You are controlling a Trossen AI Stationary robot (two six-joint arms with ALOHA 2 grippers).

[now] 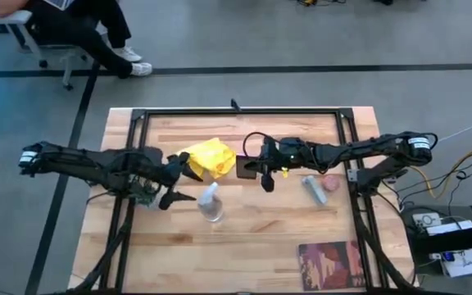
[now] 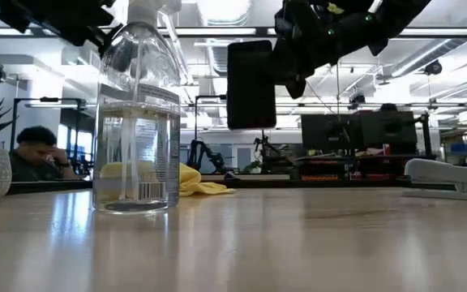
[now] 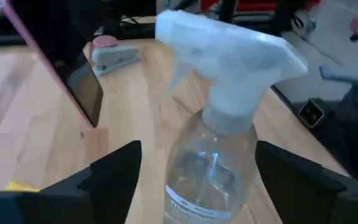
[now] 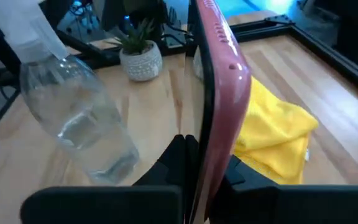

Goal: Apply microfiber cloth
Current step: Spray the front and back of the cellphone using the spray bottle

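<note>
Yellow microfiber cloth (image 1: 211,156) lies crumpled on the wooden worktop (image 1: 252,238) between spread left jaws (image 1: 180,182) and right jaws (image 1: 262,171) pinching a black, pink-cased phone (image 4: 219,93).

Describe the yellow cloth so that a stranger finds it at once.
On the wooden table, look near the far edge, between the two dark arms. The bright yellow crumpled microfiber cloth lies there, beyond the clear plastic spray bottle. It is the only soft, yellow thing.
</note>
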